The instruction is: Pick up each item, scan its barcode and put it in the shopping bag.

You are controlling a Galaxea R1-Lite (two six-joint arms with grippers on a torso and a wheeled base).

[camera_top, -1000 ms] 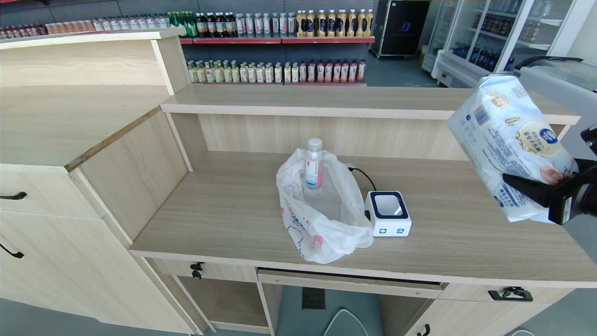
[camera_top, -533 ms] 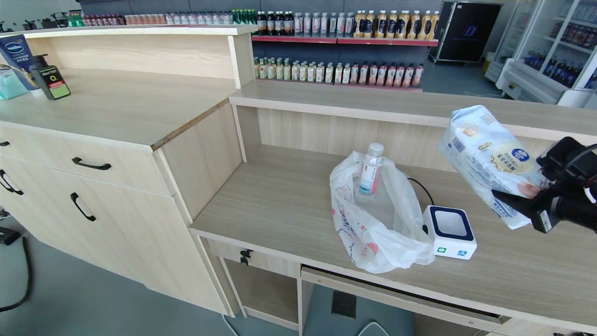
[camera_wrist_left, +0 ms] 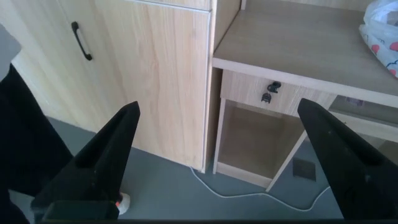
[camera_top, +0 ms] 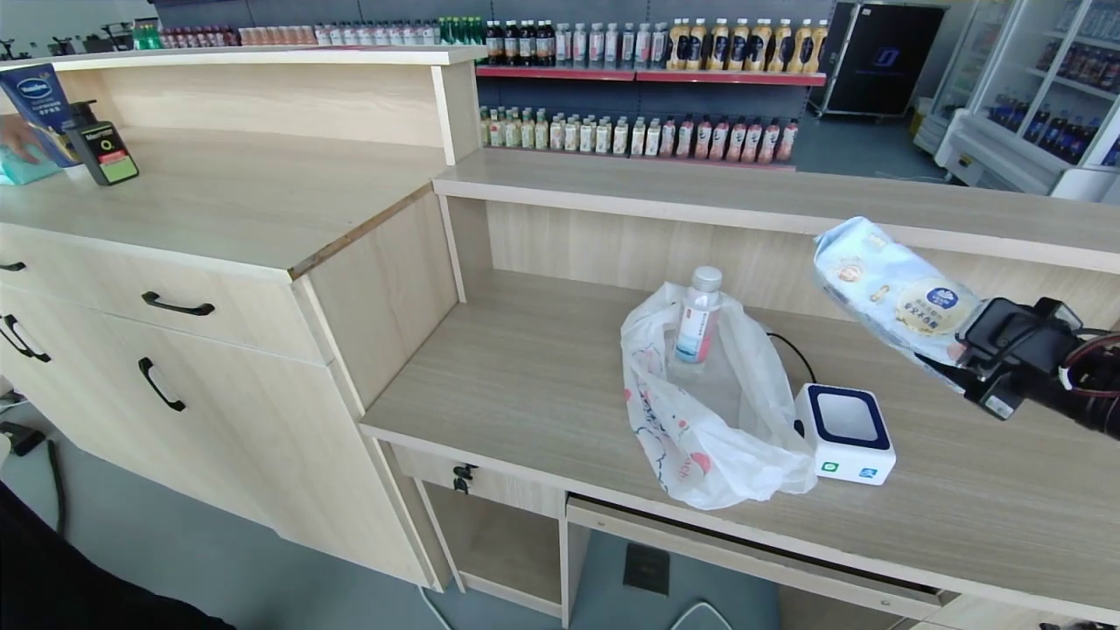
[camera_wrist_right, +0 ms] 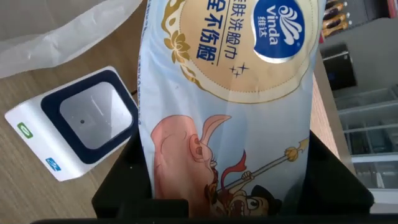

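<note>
Pretty sure we're looking at a small shop, checkout corner

Rows of bottled drinks [camera_top: 647, 136] are lining the shelves [camera_top: 647, 77] at the back, glass-door coolers [camera_top: 1041, 70] are standing off to the right, and a barcode scanner [camera_top: 845, 433] is sitting on the wooden checkout bench [camera_top: 525, 376] just beside a plastic shopping bag [camera_top: 700, 429].

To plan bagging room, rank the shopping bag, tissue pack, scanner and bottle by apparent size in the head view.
1. shopping bag: largest.
2. tissue pack: held aloft, perhaps nearer the camera, so its rank is less sure.
3. scanner.
4. bottle: smallest; it stands inside the bag, its lower part behind plastic.
</note>
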